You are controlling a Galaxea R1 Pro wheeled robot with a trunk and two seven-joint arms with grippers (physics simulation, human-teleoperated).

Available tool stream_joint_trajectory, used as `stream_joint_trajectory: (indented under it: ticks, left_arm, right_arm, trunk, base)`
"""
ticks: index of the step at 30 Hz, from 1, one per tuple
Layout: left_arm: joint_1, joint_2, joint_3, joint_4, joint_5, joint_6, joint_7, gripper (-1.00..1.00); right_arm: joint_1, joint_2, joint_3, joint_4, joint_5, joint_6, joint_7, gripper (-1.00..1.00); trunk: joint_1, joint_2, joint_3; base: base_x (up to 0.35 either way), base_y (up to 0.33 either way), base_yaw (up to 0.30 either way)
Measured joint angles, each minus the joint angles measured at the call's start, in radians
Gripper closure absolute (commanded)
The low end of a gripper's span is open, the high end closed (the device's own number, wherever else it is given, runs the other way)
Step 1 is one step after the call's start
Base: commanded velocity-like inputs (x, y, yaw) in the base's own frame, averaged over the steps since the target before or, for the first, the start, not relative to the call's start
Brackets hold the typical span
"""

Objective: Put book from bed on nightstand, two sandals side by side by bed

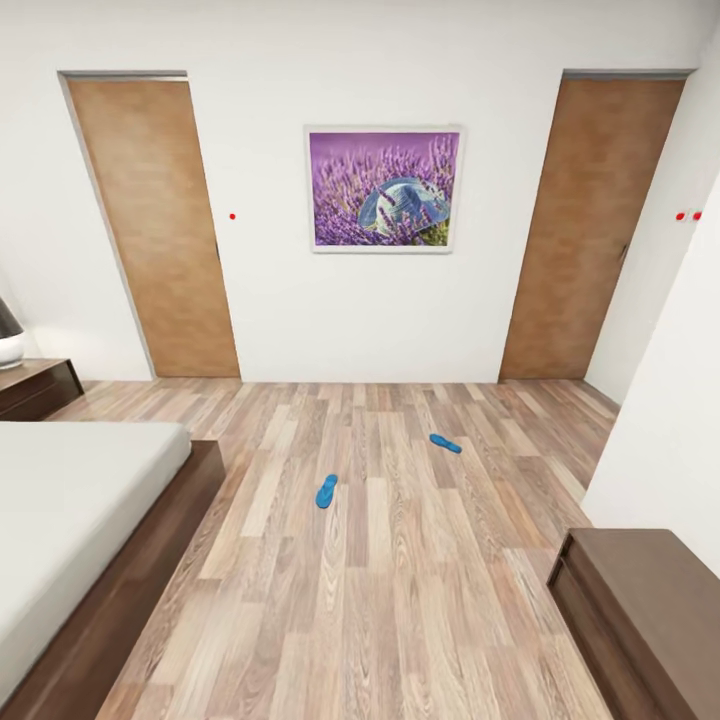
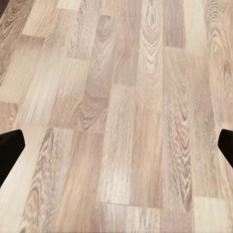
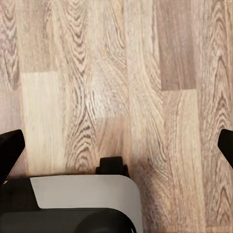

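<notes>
Two blue sandals lay well apart on the plank floor, out in the open beyond the bed, not yet paired beside it. Book not made out on the visible mattress. Nightstand stood by the bed's head, under a lamp base. Left gripper and right gripper hung over bare planks, jaws spread wide, holding nothing, likely readied for a pickup.

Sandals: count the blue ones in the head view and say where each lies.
2. One sandal lies on the wood floor nearer the bed; the other sandal lies farther off, toward the right-hand door. They are well apart, not side by side.
</notes>
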Motion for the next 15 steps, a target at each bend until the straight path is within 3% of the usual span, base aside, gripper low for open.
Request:
stream_joint_trajectory:
  ticks: [15]
  left_arm:
    - [0.000, 0.000, 0.000, 0.000, 0.000, 0.000, 0.000, -1.00]
  right_arm:
    - [0.000, 0.000, 0.002, 0.000, 0.000, 0.000, 0.000, -1.00]
  trunk:
    - [0.000, 0.000, 0.000]
  base:
    - [0.319, 0.025, 0.000]
